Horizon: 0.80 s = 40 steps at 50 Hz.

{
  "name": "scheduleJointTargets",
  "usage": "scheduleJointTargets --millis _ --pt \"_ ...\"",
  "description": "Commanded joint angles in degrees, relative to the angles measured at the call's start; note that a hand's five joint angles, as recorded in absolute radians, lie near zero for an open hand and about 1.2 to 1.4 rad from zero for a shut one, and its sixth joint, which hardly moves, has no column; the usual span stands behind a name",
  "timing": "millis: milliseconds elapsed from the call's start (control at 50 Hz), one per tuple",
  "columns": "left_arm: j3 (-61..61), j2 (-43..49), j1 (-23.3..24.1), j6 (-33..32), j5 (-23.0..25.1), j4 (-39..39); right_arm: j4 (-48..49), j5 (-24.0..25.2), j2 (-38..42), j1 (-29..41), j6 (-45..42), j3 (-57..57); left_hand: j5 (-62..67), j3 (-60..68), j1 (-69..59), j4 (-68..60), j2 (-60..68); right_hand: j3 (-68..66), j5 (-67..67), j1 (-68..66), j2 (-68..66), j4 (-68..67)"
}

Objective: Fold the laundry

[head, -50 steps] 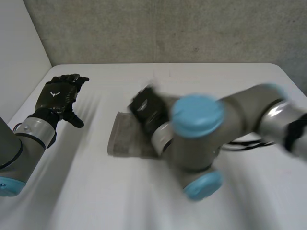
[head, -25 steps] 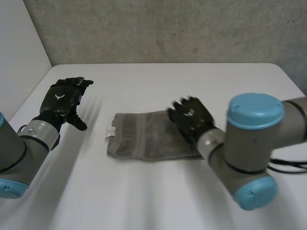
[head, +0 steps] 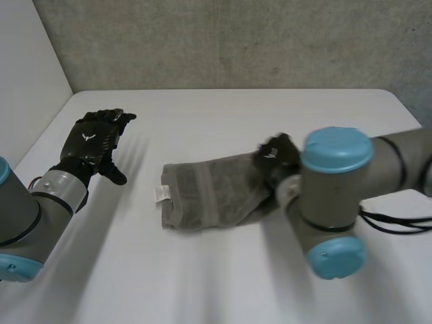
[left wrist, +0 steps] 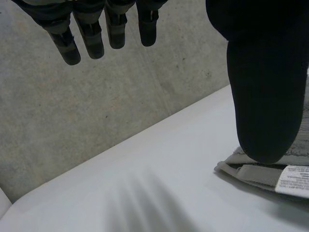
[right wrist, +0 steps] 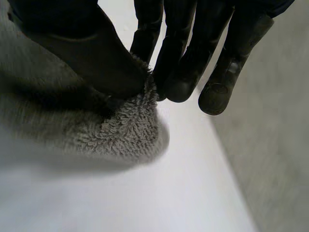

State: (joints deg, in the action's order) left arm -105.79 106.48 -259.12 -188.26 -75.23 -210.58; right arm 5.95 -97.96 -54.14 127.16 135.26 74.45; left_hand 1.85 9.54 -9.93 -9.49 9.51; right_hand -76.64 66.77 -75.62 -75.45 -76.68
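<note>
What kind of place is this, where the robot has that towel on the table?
Most likely a robotics lab or test room rather than a home. A bare white table stands against a raw concrete wall, and the only laundry is one grey towel, pinched at its edge by the right hand.

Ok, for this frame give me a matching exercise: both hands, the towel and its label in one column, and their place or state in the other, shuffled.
1. left hand
2. right hand
3. towel
4. label

A. pinching the towel's end
B. grey, lying on the white table
C. open, holding nothing
D. white, at the towel's end nearer the left hand

Pairs: 1-C, 2-A, 3-B, 4-D
</note>
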Motion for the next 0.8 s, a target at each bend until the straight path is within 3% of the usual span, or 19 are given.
scheduleJointTargets --millis 20,60,80,120,240,280,300,320,340,440,480,560,660,700,800 --pt "0.0 0.0 -0.1 0.0 -0.1 0.0 5.8 3.7 4.4 11.8 -11.5 -6.2 -1.8 0.5 -0.1 -0.6 0.5 -3.4 3.2 -4.4 -4.5 -3.3" --pt "0.0 -0.1 -0.1 0.0 -0.1 0.0 7.8 10.7 7.4 15.7 -16.1 -6.2 -1.8 0.5 -0.1 -0.6 0.5 -3.4 3.2 -4.4 -4.5 -3.3" --pt "0.0 -0.1 -0.1 0.0 -0.1 0.0 7.9 10.8 7.4 15.8 -16.2 -6.2 -1.8 0.5 -0.1 -0.6 0.5 -3.4 3.2 -4.4 -4.5 -3.3" --pt "0.0 -0.1 -0.1 0.0 -0.1 0.0 7.9 16.9 10.8 17.6 -19.9 -5.6 -1.8 0.5 -0.1 -0.6 0.5 -3.4 3.2 -4.4 -4.5 -3.3" --pt "0.0 -0.3 -0.2 0.0 -0.2 0.1 7.6 17.0 11.4 17.7 -20.5 -4.6 -1.8 0.5 -0.1 -0.6 0.5 -3.4 3.2 -4.4 -4.5 -3.3" --pt "0.1 -0.3 -0.1 0.2 -0.1 0.1 8.1 16.6 8.3 17.3 -16.7 -3.4 -1.8 0.5 -0.1 -0.6 0.5 41.7 -41.9 40.7 40.6 41.8" --pt "0.1 -0.3 -0.1 0.2 -0.1 0.1 8.1 16.6 8.3 17.2 -16.7 -3.4 -1.8 0.5 -0.1 -0.6 0.5 42.0 -42.1 41.0 40.8 42.0" --pt "0.1 -0.3 0.0 0.2 -0.2 0.1 8.7 16.5 5.5 16.6 -12.5 -2.3 -1.8 0.5 -0.1 -0.6 0.5 58.7 -58.8 57.6 57.5 58.7" --pt "0.1 -0.3 0.0 0.2 -0.2 0.1 9.9 16.5 2.8 15.7 -7.3 -0.9 -1.8 0.5 -0.1 -0.6 0.5 66.6 -66.8 65.6 65.5 66.7" --pt "1.8 -0.2 1.4 0.7 -0.4 0.5 12.2 16.4 -2.5 12.6 4.1 2.0 -1.5 0.8 -0.5 -0.9 0.9 66.6 -66.8 65.6 65.5 66.7" --pt "2.8 -0.1 2.3 1.0 -0.6 0.7 12.6 15.7 -7.6 8.1 15.2 4.2 -1.1 1.2 -0.8 -1.2 1.2 66.6 -66.8 65.6 65.5 66.7" --pt "5.3 0.6 4.9 3.0 -0.9 1.8 10.6 14.7 -9.2 3.2 23.0 4.7 -1.1 1.2 -0.8 -1.2 1.2 66.6 -66.8 65.6 65.5 66.7" --pt "8.9 3.1 8.6 6.3 -0.9 6.2 4.6 15.3 -7.0 0.1 29.8 2.8 -1.3 1.0 -0.6 -1.1 1.0 66.6 -66.8 65.6 65.5 66.7" --pt "11.8 6.6 11.9 7.7 -1.0 9.4 2.7 15.3 -5.2 -0.6 31.7 1.8 -1.3 1.0 -0.6 -1.1 1.0 66.6 -66.8 65.6 65.5 66.7" --pt "15.5 14.1 14.4 8.0 -1.8 13.7 -4.6 17.0 2.3 -2.0 39.5 -3.3 -1.3 1.0 -0.6 -1.1 1.0 66.6 -66.8 65.6 65.5 66.7"
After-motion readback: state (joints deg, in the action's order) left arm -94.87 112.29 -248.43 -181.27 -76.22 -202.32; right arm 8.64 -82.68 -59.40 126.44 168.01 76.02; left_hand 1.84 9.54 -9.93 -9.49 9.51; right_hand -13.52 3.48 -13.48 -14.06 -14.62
